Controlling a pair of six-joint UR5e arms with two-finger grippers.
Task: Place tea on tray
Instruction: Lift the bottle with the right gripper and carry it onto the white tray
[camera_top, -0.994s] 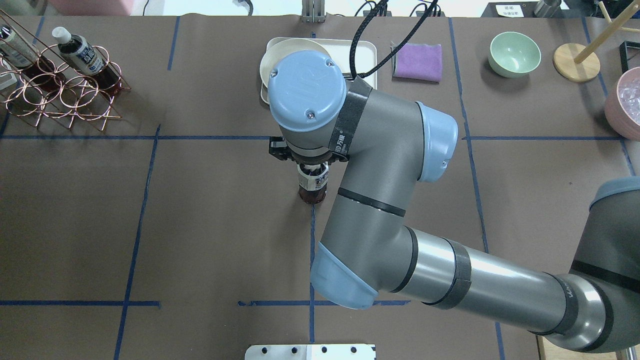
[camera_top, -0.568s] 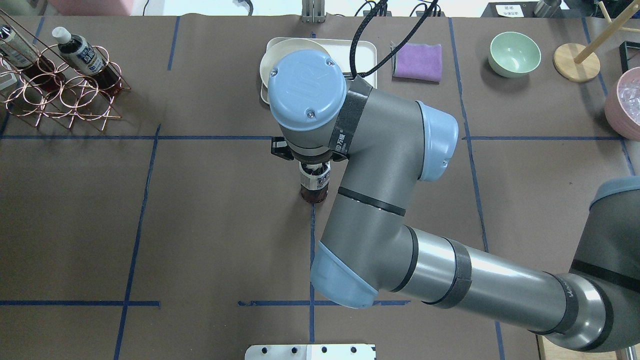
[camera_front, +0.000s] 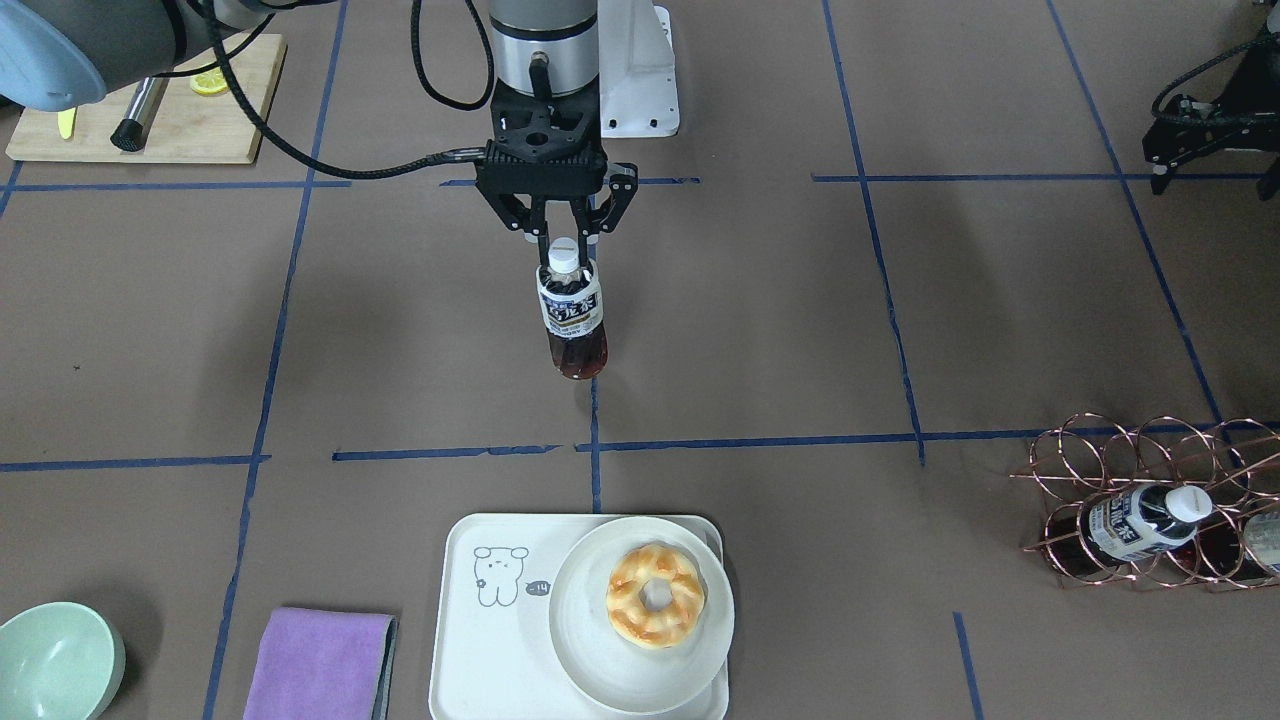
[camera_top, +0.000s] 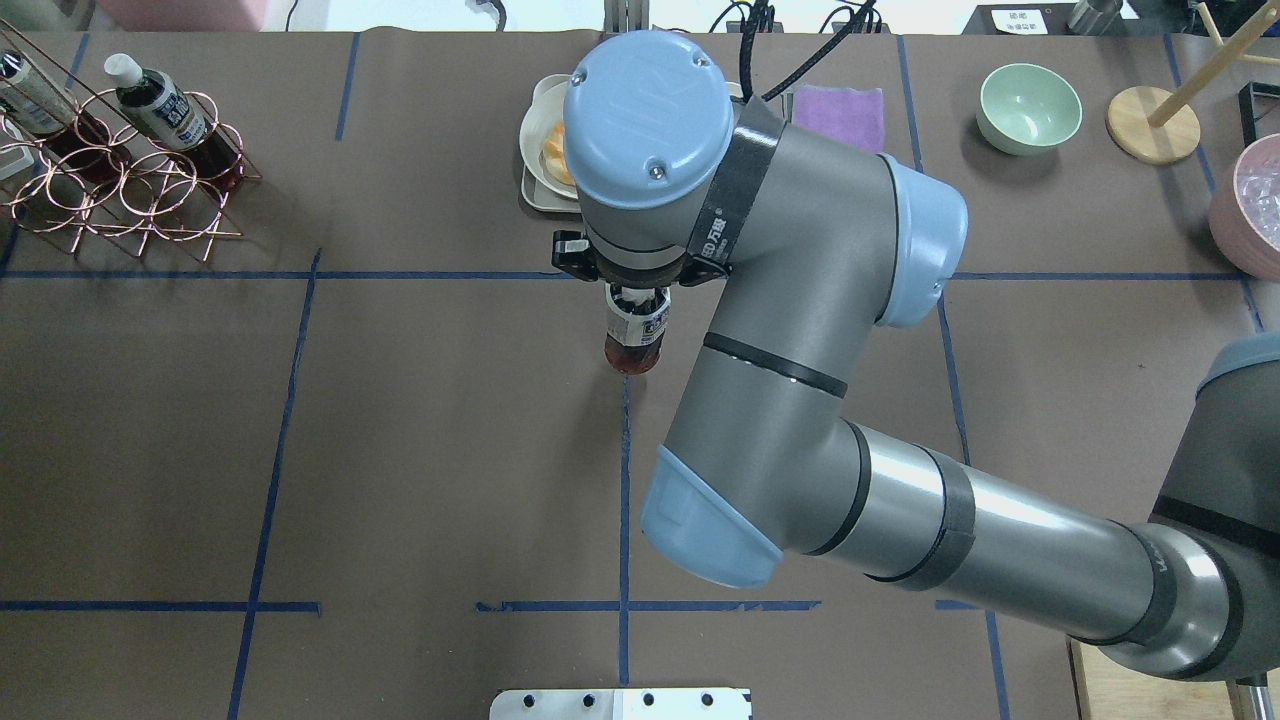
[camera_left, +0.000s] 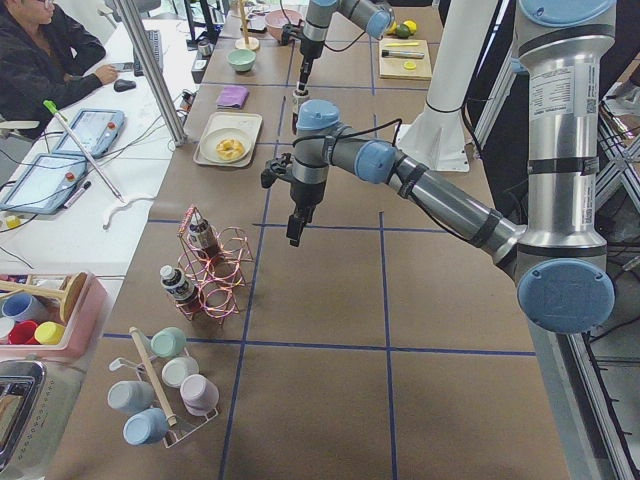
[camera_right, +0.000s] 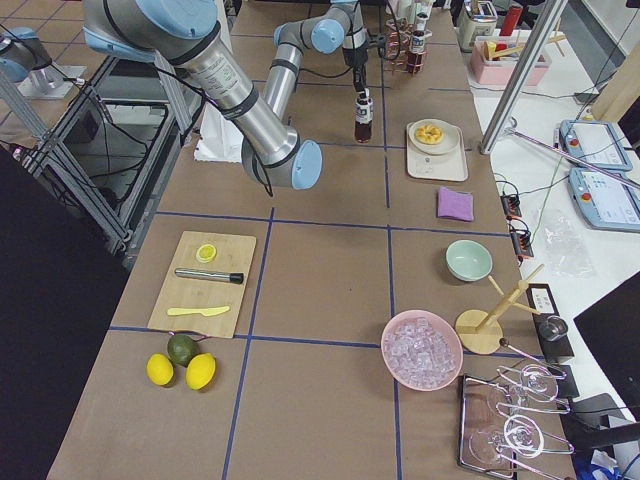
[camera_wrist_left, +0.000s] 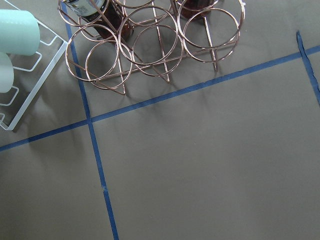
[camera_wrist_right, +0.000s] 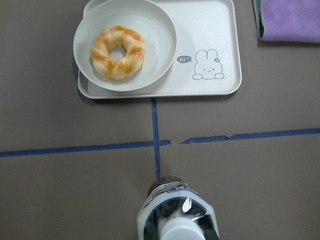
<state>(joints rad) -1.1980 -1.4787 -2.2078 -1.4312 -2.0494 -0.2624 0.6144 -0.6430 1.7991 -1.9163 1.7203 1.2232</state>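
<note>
Tea (camera_front: 573, 320) upright mid-surface (camera_front: 800, 330), well short of tray (camera_front: 480, 640); base contact unclear | tray mostly hidden beneath right arm (camera_top: 790, 300) in overhead view | right pincer (camera_front: 565, 235) clamped on tea's neck | left pincer (camera_front: 1190, 135) cut off at edge, cannot tell its opening

Bright, even light from above; soft, faint shadows on the brown table (camera_front: 900, 300); a white sheen along the right arm (camera_top: 1000, 540); up close, the tea (camera_wrist_right: 176, 209) blurs at the wrist lens.
</note>
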